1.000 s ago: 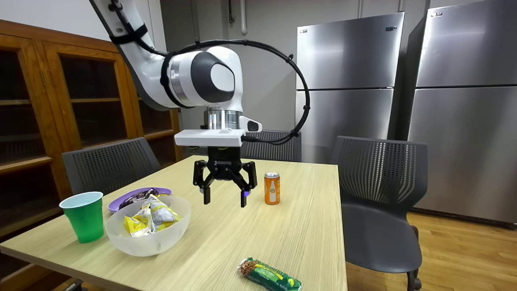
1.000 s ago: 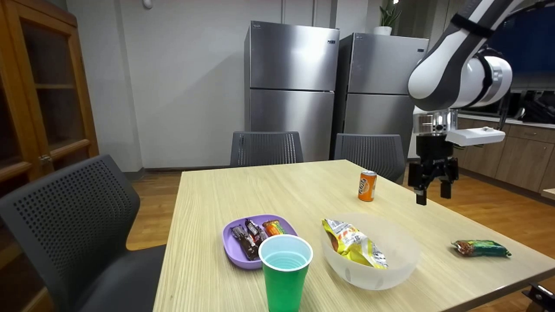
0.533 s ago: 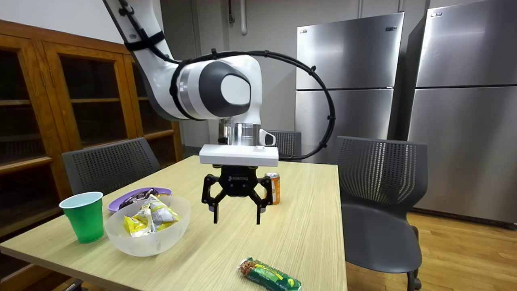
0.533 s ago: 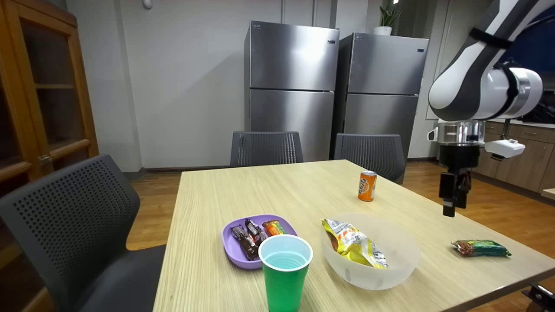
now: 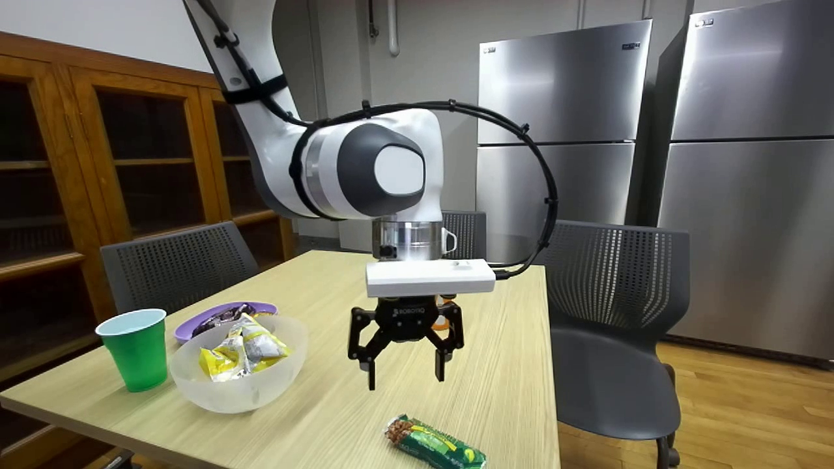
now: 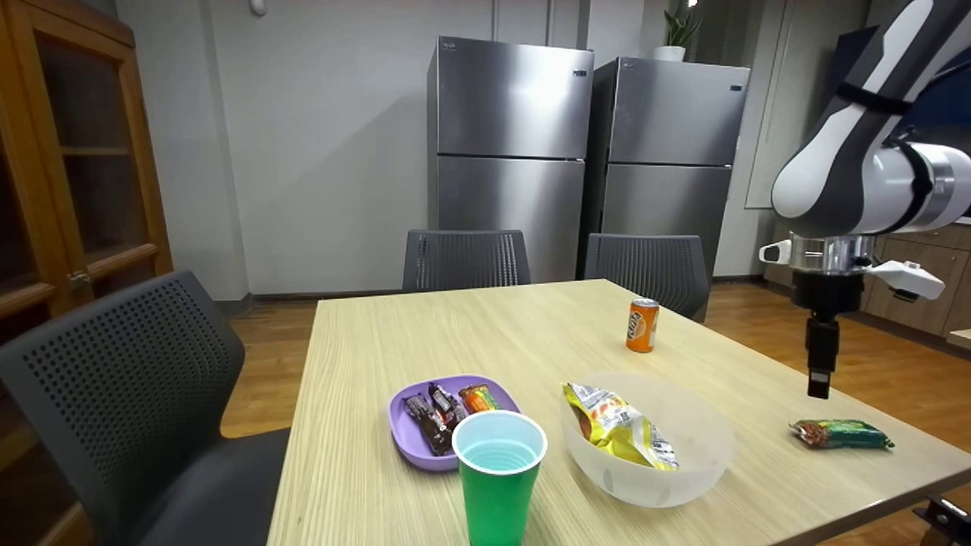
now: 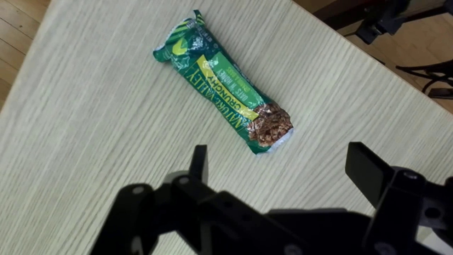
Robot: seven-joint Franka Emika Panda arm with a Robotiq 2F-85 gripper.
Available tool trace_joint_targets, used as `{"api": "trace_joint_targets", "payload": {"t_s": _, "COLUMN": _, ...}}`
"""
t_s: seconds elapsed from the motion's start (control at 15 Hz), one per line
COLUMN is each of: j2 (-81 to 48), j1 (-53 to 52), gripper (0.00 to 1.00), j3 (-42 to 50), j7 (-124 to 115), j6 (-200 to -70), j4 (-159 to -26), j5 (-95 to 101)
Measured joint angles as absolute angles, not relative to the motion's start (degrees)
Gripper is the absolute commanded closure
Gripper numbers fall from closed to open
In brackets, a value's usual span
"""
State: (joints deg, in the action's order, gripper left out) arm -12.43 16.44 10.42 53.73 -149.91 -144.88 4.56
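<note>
Break room or kitchen: steel fridges (image 6: 510, 102), table (image 6: 463, 326), chairs (image 6: 129, 371)

The granola bar (image 7: 223, 85) is in a shiny green wrapper (image 7: 189, 49), which bears a yellow stripe (image 7: 227, 93) and the words "Nature Valley Crunchy". A picture of brown granola (image 7: 270, 124) is printed at one end. The bar lies flat on the bench (image 7: 106, 141), its front face upward, and slants from upper left to lower right in the wrist view.
</note>
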Motion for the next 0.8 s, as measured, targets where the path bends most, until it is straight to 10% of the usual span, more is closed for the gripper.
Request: {"api": "trace_joint_targets", "payload": {"t_s": 0.8, "j2": -12.84, "j1": 16.49, "gripper": 0.0, "j3": 10.42, "j7": 54.53, "j6": -150.03, "j4": -144.87, "j5": 4.57}}
